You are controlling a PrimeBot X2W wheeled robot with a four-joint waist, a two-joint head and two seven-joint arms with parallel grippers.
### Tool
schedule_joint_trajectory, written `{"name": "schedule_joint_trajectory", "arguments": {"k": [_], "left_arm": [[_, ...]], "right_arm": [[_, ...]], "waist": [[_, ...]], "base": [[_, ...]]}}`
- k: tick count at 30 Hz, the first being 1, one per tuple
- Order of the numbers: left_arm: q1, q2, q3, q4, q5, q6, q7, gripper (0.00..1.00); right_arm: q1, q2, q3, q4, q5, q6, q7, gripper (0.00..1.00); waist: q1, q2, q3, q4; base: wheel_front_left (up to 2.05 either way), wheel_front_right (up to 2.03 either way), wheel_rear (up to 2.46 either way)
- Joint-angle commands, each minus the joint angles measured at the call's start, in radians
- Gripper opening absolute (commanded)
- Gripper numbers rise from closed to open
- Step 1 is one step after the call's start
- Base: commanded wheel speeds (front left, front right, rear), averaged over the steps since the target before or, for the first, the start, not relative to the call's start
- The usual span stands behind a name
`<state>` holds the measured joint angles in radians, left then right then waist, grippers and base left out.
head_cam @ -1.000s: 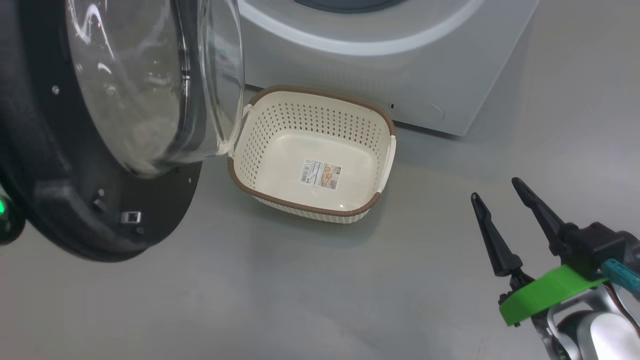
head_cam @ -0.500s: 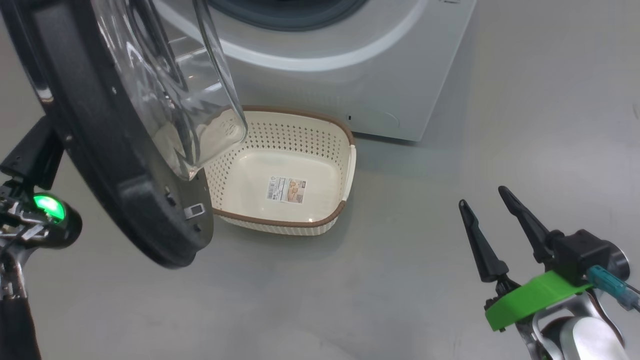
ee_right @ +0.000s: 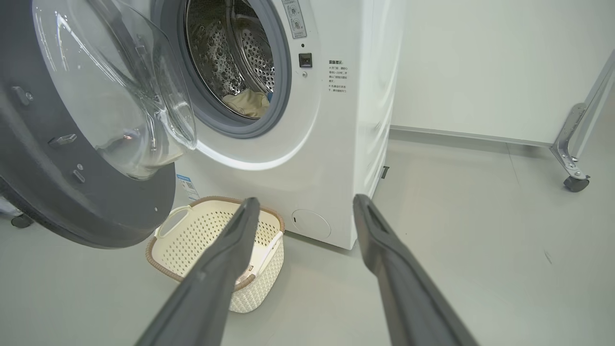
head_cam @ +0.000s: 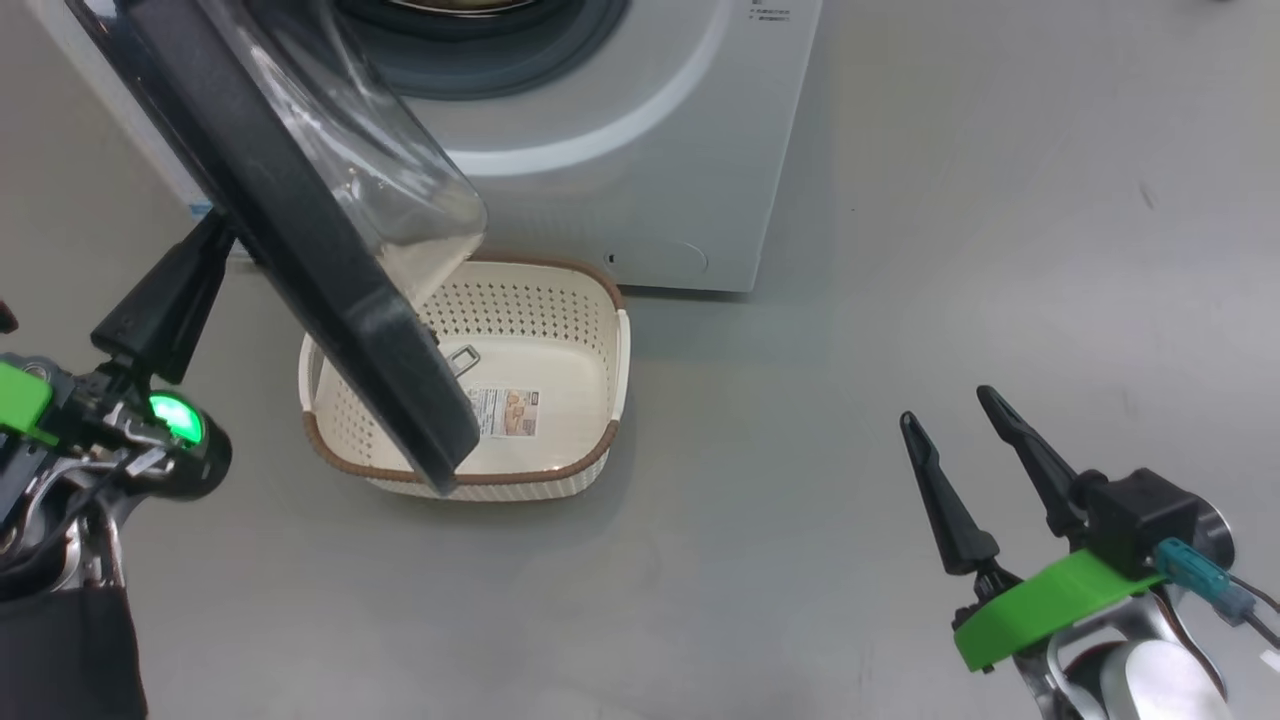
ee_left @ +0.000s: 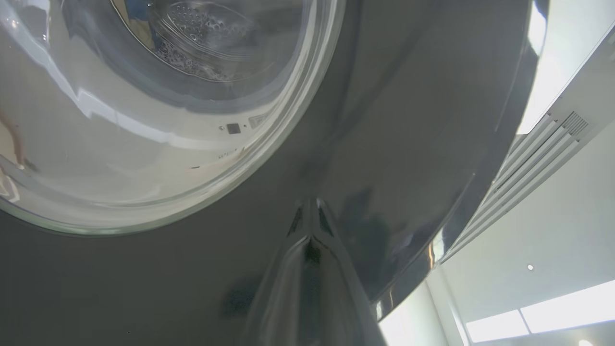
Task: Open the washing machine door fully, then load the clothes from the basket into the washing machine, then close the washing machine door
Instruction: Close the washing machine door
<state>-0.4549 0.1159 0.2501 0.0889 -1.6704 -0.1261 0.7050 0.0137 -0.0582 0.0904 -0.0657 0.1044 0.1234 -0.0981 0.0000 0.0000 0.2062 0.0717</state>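
Well, left gripper [ee_left: 310, 240] (pinched together) touches the door [ee_left: 408, 144] — half-open.

You're looking at the left gripper [ee_left: 310, 245] with its fingers pressed together, tips against the glossy black rim of the washing machine door [ee_left: 394, 120]. Through its clear glass bowl [ee_left: 96, 158] you see the perforated steel drum [ee_left: 202, 38] and grey gasket [ee_left: 144, 89] beyond. A ceiling vent [ee_left: 543, 149] shows past the rim.
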Motion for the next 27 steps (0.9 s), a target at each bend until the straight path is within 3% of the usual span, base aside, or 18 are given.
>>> {"name": "schedule_joint_trajectory", "arguments": {"k": [1,27], "left_arm": [[-0.051,0.022,0.021,-0.027,0.012,-0.005,0.008,0.00],[-0.267,-0.040,-0.024,0.164,0.108,-0.005,-0.118,0.00]], "right_arm": [[-0.019,0.002,0.024,-0.029,0.008,0.007,-0.016,1.00],[-0.057,0.008,0.043,0.002,0.036,0.007,-0.043,1.00]], "waist": [[0.0000,0.0000,-0.008,-0.020],[0.0000,0.0000,0.016,-0.173]], "base": [[0.00,0.00,0.00],[0.00,0.00,0.00]]}}
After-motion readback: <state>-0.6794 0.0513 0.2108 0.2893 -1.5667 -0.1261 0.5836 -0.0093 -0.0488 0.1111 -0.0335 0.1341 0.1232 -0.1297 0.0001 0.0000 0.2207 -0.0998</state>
